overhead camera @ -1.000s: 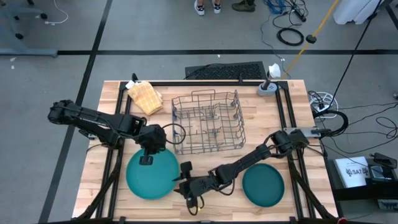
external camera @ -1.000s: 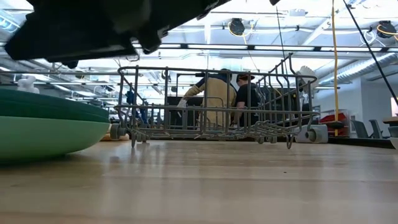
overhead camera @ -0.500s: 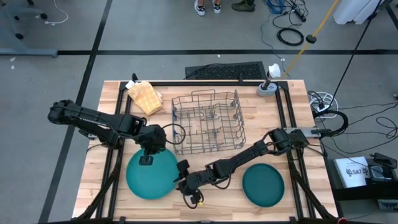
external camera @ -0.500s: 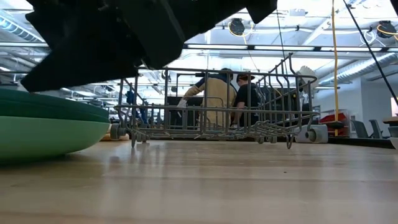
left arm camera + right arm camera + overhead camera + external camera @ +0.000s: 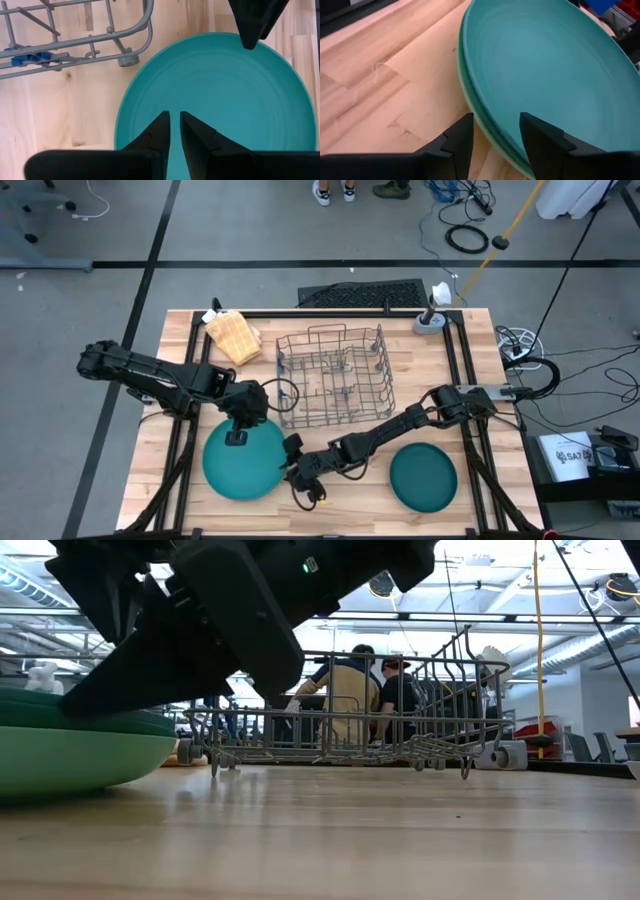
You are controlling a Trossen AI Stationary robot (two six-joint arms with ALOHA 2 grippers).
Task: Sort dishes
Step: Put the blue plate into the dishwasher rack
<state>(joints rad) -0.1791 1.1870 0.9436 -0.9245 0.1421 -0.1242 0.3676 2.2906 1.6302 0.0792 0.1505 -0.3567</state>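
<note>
Wooden slatted table point(image 5: 330, 380) under an overhead frame; open workshop floor beyond, two people seated far off behind the grey wire rack point(image 5: 333, 376).

Item 1: stacked plates point(image 5: 244, 459), near left of table. Teal plate on top, light green plate point(image 5: 70, 755) beneath, rims nested. Lying flat.

Item 2: dark green plate point(image 5: 423, 477), near right of table, lying alone, well apart from both grippers.

Item 3: tan waffle-textured lump point(image 5: 232, 335), far left corner.

Item 4: left gripper point(image 5: 174, 131), poised above the far part of the teal plate, fingers nearly together with a narrow slit between, holding nothing.

Item 5: right gripper point(image 5: 496, 136), low at the stack's right rim, fingers parted, one finger point(image 5: 461, 136) over the table outside the rim and the other inside over the teal face. Rim lying between the fingers; firm contact cannot be told. Nearer arm to that edge: right.

Key relation: stack edge directly ahead of and between the right fingers, stack extending leftward from there.

Change from a second ago: right gripper lowered toward the stack's rim; fingers somewhat narrower than before. Left arm, plates, rack unmoved.
</note>
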